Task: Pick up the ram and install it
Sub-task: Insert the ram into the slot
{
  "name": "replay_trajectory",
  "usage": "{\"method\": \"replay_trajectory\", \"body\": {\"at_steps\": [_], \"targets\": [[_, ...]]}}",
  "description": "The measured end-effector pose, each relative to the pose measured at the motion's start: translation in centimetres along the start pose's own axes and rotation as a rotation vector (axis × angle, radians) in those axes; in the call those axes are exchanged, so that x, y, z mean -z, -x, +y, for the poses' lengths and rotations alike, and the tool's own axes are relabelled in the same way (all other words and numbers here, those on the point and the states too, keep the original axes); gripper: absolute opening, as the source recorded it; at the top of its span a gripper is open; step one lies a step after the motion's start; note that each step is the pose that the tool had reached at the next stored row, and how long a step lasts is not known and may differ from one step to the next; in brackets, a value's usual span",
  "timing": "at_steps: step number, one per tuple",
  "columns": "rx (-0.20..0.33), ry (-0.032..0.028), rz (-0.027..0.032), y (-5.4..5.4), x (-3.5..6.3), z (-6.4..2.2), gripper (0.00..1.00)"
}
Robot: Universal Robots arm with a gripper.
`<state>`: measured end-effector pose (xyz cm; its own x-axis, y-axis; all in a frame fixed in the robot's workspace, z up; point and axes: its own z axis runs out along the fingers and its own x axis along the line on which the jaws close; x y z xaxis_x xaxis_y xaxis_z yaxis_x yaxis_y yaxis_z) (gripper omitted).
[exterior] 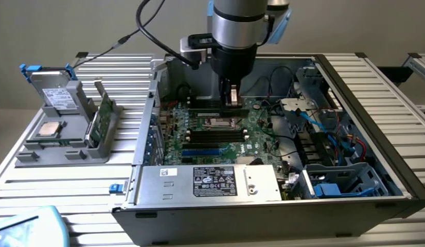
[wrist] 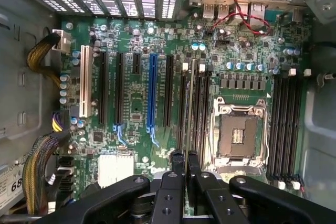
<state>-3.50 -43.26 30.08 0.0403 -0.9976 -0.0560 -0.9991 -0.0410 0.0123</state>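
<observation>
So, front corner: pale blue object (exterior: 20,226), cut off by the frame edge, lying on the slatted metal table (exterior: 62,195).
power supply (exterior: 207,182): silver box with a black label, set along the near wall of the open computer case (exterior: 397,170).
drive cage (exterior: 343,185): blue-gray, inside the case at the exterior view's right, with blue and red cables just behind.
holder (exterior: 34,154): gray tray on the table, outside the case at the exterior view's left; square silver chip (exterior: 49,129) lying flat in it, green board (exterior: 103,116) standing on edge in a slot, hard drive (exterior: 58,95) upright at the far end.
motherboard (exterior: 219,136): green, flat on the case floor, with long black, blue and white slots in rows; metal-framed processor socket (wrist: 236,135) near the middle.
ram (wrist: 190,103): thin stick seen edge-on in the wrist view, pinched between the fingers, lined up with the black slots (wrist: 202,108) just beside the processor socket; cannot tell whether touching a slot or hanging just above.
gripper (wrist: 185,157): pointing straight down, low inside the case over the middle of the motherboard; fingers pressed nearly together, clamped on the ram.
arm (exterior: 236,20): gray cylinder upright above the case, black cable looping off toward the exterior view's left.
far side: rear wall of the case, plain gray wall behind.
</observation>
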Motion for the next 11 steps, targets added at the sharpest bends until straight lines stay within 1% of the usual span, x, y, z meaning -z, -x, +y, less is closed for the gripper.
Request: {"method": "replay_trajectory", "body": {"at_steps": [4, 11], "targets": [[-0.002, -0.0014, 0.0034, 0.0, -0.51, -0.02, 0.14], [-0.005, -0.0042, 0.0138, 0.0, -1.30, -0.03, 0.14]]}}
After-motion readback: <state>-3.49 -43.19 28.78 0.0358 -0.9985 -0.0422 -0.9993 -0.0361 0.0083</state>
